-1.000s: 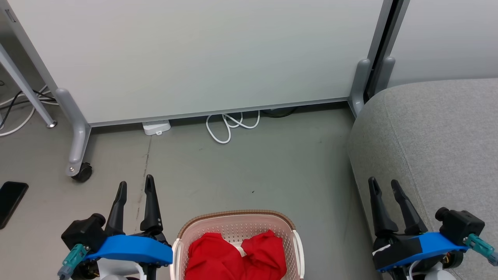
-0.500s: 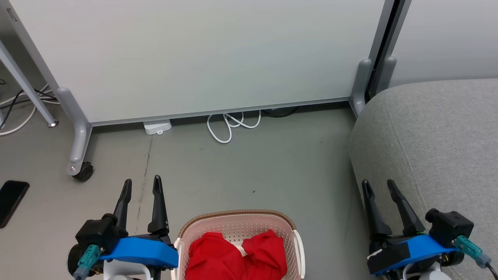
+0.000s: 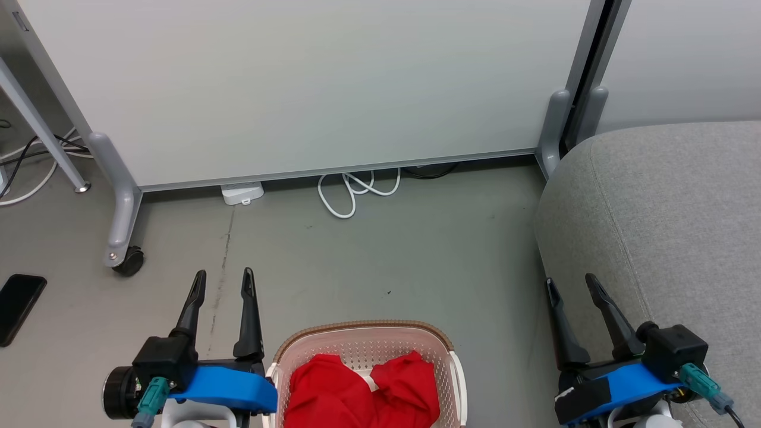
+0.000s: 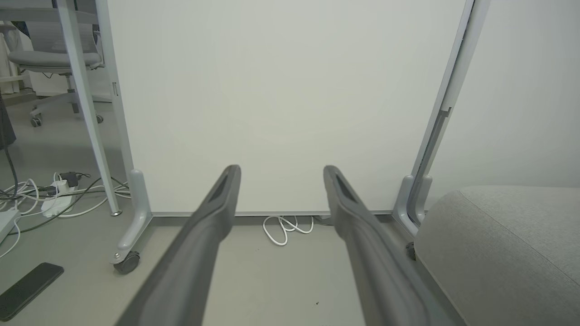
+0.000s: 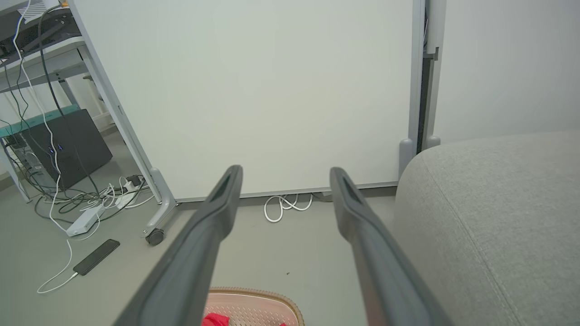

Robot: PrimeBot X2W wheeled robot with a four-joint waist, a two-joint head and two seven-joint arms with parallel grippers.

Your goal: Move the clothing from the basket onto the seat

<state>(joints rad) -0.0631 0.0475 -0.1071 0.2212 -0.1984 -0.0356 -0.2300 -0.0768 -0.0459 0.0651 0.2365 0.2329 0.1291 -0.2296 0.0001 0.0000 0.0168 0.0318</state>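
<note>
The cream basket (image 3: 365, 330) with its brown rim sits on the floor at the bottom centre of the head view, and its far rim (image 5: 263, 292) peeks into the right wrist view. Crumpled red clothing (image 3: 362, 392) lies inside it. The grey seat (image 3: 666, 214) fills the right side. My left gripper (image 3: 223, 278) is open just left of the basket, holding nothing. My right gripper (image 3: 571, 284) is open over the seat's edge, fingers bare. Both sets of fingers (image 4: 217, 213) (image 5: 224, 199) point toward the white partition.
A white wheeled partition (image 3: 309, 83) stands across the back, with a caster (image 3: 128, 260) at its left foot. A coiled white cable (image 3: 357, 190) and a power adapter (image 3: 242, 192) lie at its base. A black phone (image 3: 18, 300) rests on the floor at far left.
Both grippers have drawn back and inward toward the basket, the left drifting right and the right drifting left. The basket and clothing lie as before.
</note>
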